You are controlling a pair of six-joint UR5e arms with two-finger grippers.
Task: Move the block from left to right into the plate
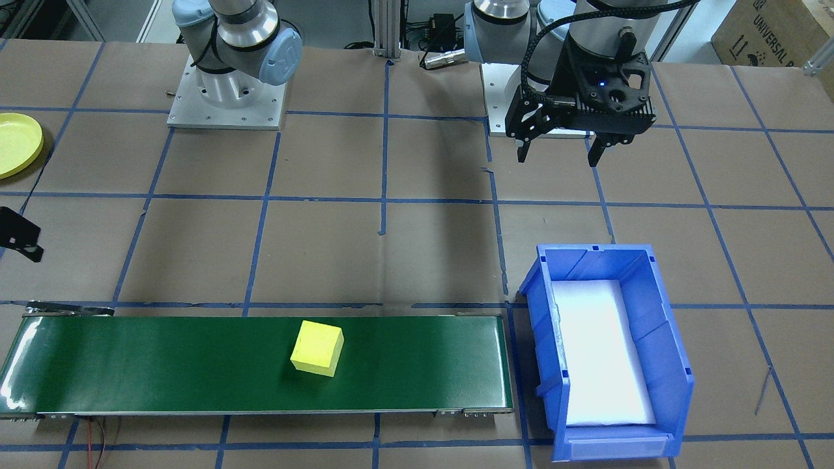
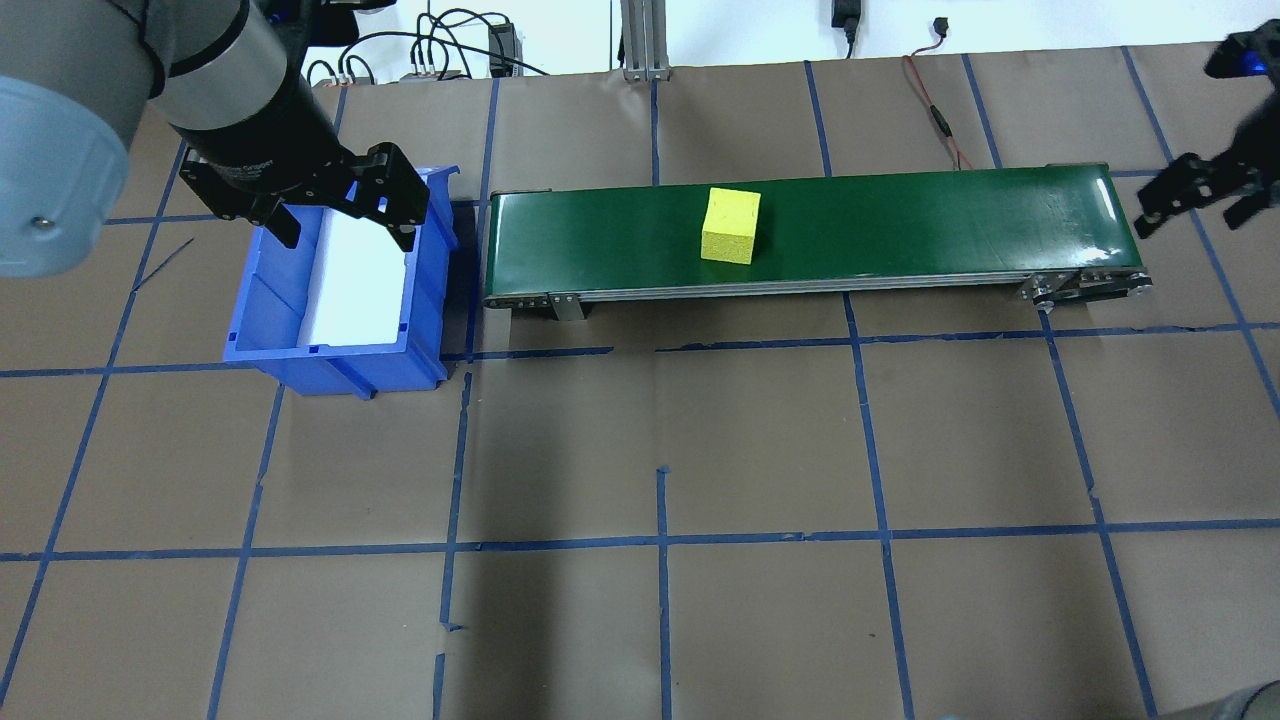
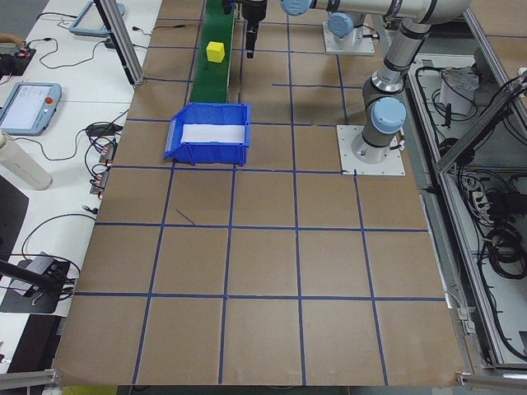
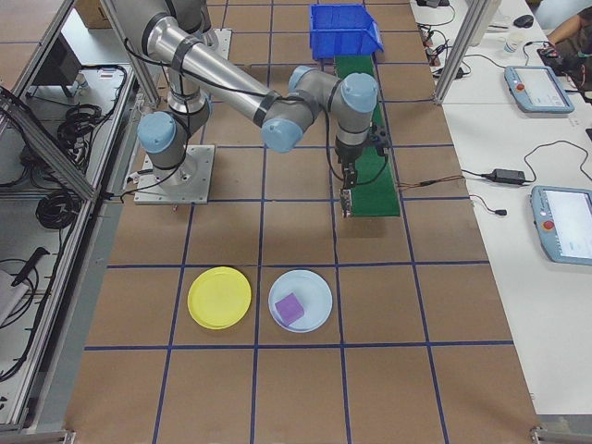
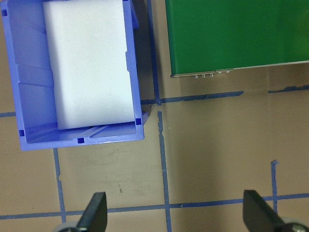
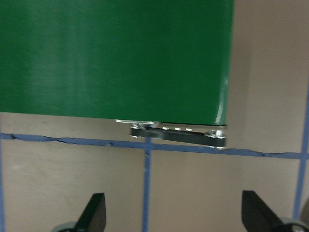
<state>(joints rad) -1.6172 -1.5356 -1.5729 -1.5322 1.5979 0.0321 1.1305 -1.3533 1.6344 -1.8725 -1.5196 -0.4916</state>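
A yellow foam block [image 1: 317, 347] lies near the middle of the green conveyor belt [image 1: 163, 365], also seen in the overhead view as the block [image 2: 731, 224] on the belt [image 2: 900, 220]. The yellow plate [image 4: 219, 297] rests on the table on the robot's right side, far from the belt; its edge shows as the plate [image 1: 16, 143]. My left gripper [image 2: 347, 238] hangs open and empty just off the robot-side end of the blue bin. My right gripper [image 2: 1195, 210] hovers open and empty on the robot side of the belt's right end; its wrist view shows the belt end [image 6: 120, 58] with no block.
A blue bin [image 1: 671, 345] lined with white foam stands at the belt's left end. Beside the yellow plate sits a pale blue plate [image 4: 314, 282] holding a purple block [image 4: 289, 308]. Blue tape lines grid the brown table. Cables and pendants lie on side benches.
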